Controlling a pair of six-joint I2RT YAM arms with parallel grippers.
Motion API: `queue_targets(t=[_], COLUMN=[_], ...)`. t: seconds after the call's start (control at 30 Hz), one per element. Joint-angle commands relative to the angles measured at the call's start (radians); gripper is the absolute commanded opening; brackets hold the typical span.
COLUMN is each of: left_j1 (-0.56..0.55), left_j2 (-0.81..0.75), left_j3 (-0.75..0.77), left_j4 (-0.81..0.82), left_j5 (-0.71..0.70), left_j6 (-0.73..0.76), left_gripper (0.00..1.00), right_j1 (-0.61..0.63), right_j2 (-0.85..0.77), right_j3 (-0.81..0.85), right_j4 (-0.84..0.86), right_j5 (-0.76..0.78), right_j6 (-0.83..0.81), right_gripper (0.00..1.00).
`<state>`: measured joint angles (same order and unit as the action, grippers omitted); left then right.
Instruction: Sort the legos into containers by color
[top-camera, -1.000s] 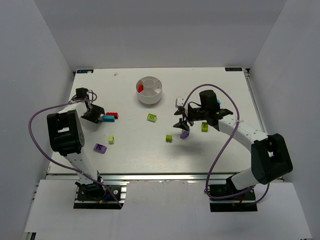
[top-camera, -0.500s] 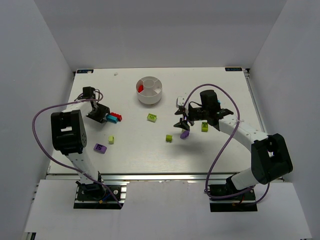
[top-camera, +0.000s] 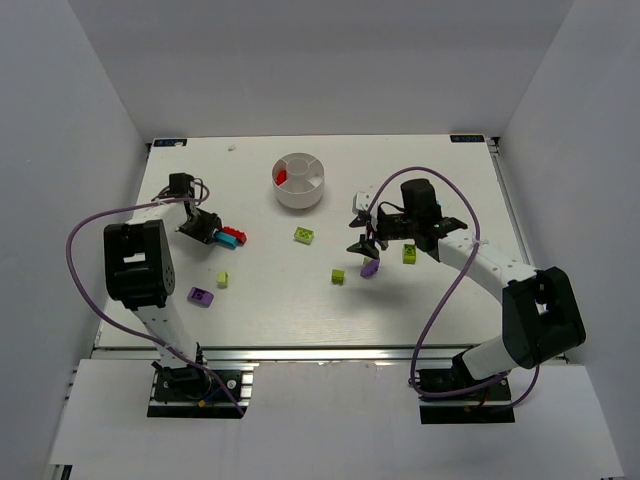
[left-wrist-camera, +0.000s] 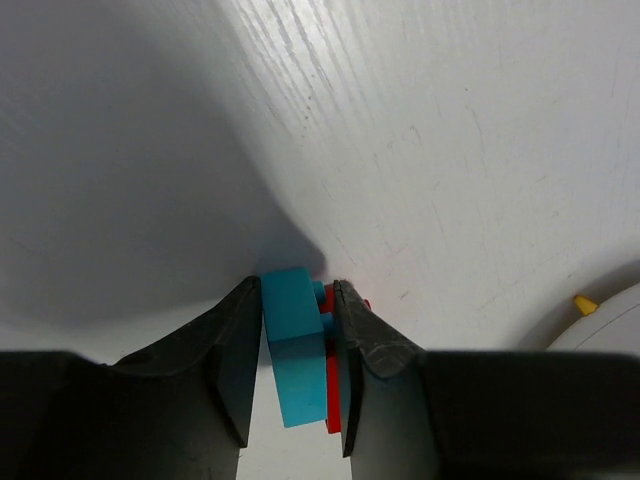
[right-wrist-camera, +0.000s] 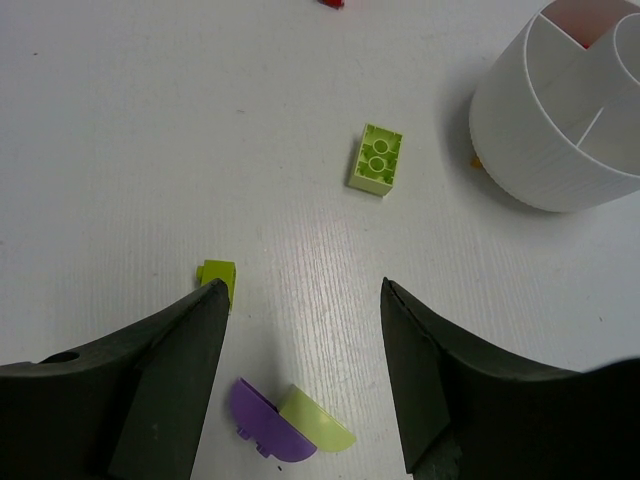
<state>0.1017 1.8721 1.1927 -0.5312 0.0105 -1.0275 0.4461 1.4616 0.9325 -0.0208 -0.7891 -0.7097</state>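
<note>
A white table with a fine streaked grain sits boxed in by plain white walls at the back and both sides. The round white dish stands near the far edge, with a red piece in its left compartment. Left of the dish and nearer the arms, the left gripper is clamped on a cyan brick, with a red brick pressed against it. Right of the dish, the right gripper hangs spread wide above a purple half-round piece that touches a lime half-round piece. A lime two-stud brick lies just on the near side of the dish.
</note>
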Motion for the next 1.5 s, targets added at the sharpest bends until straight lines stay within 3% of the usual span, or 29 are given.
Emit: queue_targets(t=[0.0,0.33,0.47,0.7,0.83,1.1,1.13,1.47], left_j1=[-0.016,-0.017,-0.043,-0.152,-0.207,-0.325,-0.336,-0.422], left_j2=[0.009,-0.033,-0.117,-0.352,-0.465,-0.61,-0.62,-0.648], left_j3=[0.002,0.019,-0.007,-0.155,-0.249,-0.375,-0.378,-0.378], left_j4=[-0.03,0.019,0.089,0.29,0.424,0.557,0.554,0.568], left_j5=[0.02,0.065,0.101,0.158,0.19,0.161,0.154,0.111], left_j6=[0.003,0.084,0.188,0.265,0.27,0.28,0.285,0.285], left_gripper=[0.35,0.08,0.0,0.0,0.0,0.0,0.0,0.0], right_j1=[-0.003,-0.001,0.035,0.141,0.189,0.263,0.266,0.281], right_j2=[-0.027,-0.011,0.045,0.16,0.212,0.278,0.287,0.332], right_j3=[-0.014,0.011,0.1,0.287,0.359,0.488,0.496,0.522], right_j4=[0.035,0.022,-0.065,-0.026,0.01,-0.019,-0.022,-0.024], right_j5=[-0.03,-0.064,-0.101,-0.087,-0.006,0.198,0.209,0.298], right_j6=[0.009,0.027,0.143,0.64,0.807,0.935,0.943,1.009], right_gripper=[0.68,0.67,0.65,0.59,0.62,0.7,0.83,0.8])
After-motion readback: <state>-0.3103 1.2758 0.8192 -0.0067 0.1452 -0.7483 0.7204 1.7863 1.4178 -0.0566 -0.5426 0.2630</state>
